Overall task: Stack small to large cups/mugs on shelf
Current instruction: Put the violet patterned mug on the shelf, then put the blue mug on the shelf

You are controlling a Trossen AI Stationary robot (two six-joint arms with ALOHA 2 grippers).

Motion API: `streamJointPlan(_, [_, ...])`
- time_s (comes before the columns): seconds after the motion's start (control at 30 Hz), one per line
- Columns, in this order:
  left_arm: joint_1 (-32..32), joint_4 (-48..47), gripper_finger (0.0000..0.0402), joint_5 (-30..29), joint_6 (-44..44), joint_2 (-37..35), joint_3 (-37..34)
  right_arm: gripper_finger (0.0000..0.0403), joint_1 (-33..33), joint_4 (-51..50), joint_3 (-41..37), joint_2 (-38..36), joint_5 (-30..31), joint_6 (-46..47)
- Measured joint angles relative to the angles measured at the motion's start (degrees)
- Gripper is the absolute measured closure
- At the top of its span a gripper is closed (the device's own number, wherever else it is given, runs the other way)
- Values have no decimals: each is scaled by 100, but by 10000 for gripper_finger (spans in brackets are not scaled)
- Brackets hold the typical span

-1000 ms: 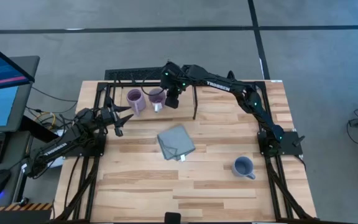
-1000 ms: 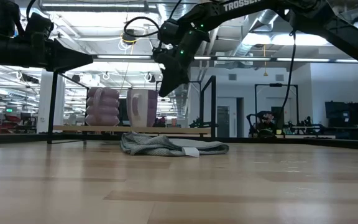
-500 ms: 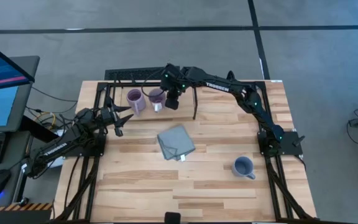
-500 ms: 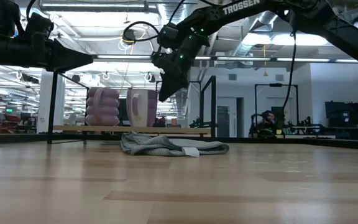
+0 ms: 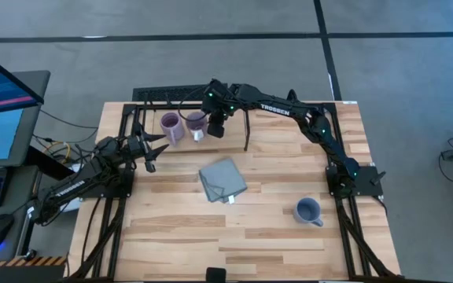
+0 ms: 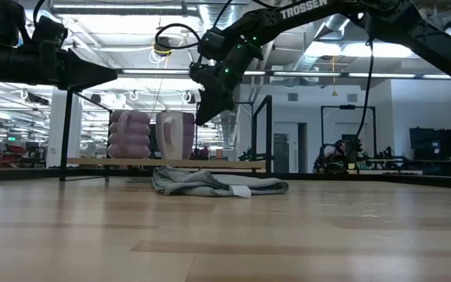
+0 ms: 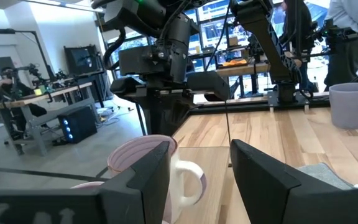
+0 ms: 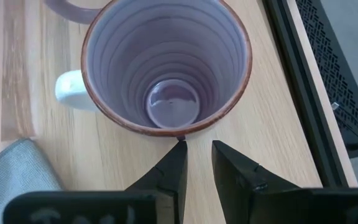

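The light purple mug (image 5: 171, 128) and the darker purple mug (image 5: 197, 121) stand upright side by side on the shelf (image 5: 233, 135), the darker one's white handle (image 5: 199, 135) toward the near edge. My right gripper (image 5: 217, 126) is just right of the darker mug (image 8: 166, 62), fingers down and a narrow gap apart. The blue-grey mug (image 5: 308, 211) stands on the table at the near right. My left gripper (image 5: 152, 153) waits open at the shelf's near left corner. My right gripper touches the darker purple mug's outer wall just under the rim (image 8: 180, 135) with the tip of one finger (image 8: 178, 155), on the side toward the table's right. The fingers slant down from above. Nothing sits between them. The mug stands upright on the shelf board.
A folded grey-blue cloth (image 5: 222, 179) lies mid-table in front of the shelf. The shelf's upright black divider (image 5: 246, 130) stands just right of my right gripper. A monitor (image 5: 2, 110) and keyboard sit off the table's left.
My right gripper has shifted a little toward the table's left, against the darker purple mug. The mug has slid slightly along the shelf toward the light purple mug and stays upright.
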Motion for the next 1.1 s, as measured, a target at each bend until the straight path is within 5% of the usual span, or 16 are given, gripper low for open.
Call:
streamJointPlan(0.67, [0, 0, 240, -4, -7, 0, 0, 308, -3, -21, 2, 0, 27, 2])
streamJointPlan(1.1, [0, 2, 240, -7, -16, -1, 0, 308, -72, -1128, 178, 0, 218, 91])
